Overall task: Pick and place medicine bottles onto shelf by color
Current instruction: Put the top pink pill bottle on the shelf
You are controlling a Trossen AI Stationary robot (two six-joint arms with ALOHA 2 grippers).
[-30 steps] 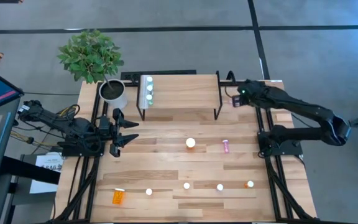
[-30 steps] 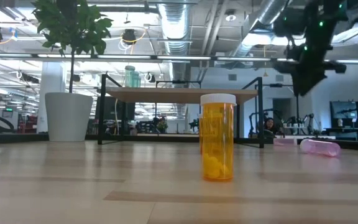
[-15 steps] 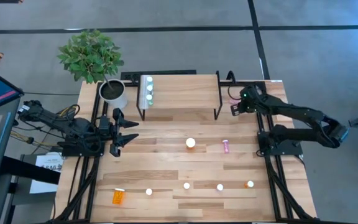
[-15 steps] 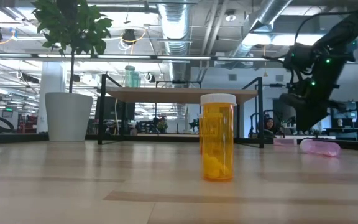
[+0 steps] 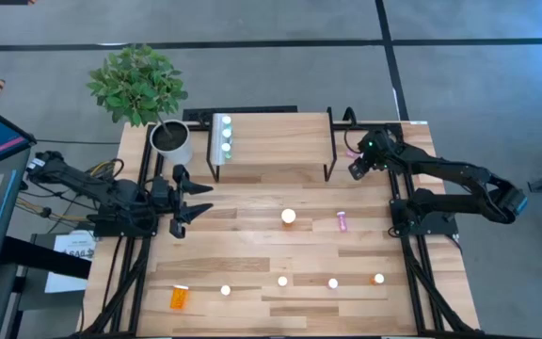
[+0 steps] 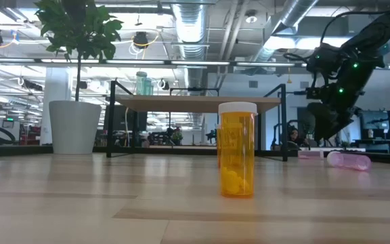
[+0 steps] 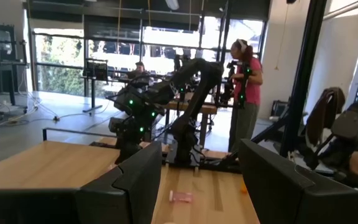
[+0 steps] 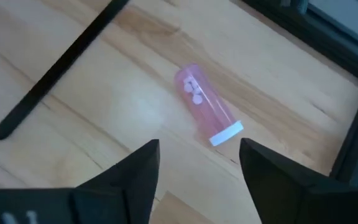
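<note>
Pink pill bottle (image 8: pixel 206 113) lies on its side on the tabletop (image 8: pixel 135 106), directly ahead of the right gripper (image 8: pixel 199 163), whose jaws are spread with nothing between them. Its white cap (image 8: pixel 226 134) is the end closer to them and the clear body with a few white pills angles away. In the high view this right gripper (image 5: pixel 358 169) hovers just off the right end of the shelf (image 5: pixel 280 139), beside its black leg. The bottle looks light, stiff plastic and smooth-sided, so I judge it will roll or skid if nudged on one side only. The safest hold is across the round body near its middle, both pads closing together square to its long axis; pinching the cap alone could let it pivot.

Three white-capped bottles (image 5: pixel 224 137) already stand at the shelf's left end. Another pink bottle (image 5: pixel 341 221) lies out on the tabletop, a larger orange bottle (image 6: pixel 237 150) stands upright at mid-table, and smaller ones sit along the near edge.

The left gripper (image 5: pixel 194 200) waits at the left side, jaws spread and empty, well away from any bottle.
</note>
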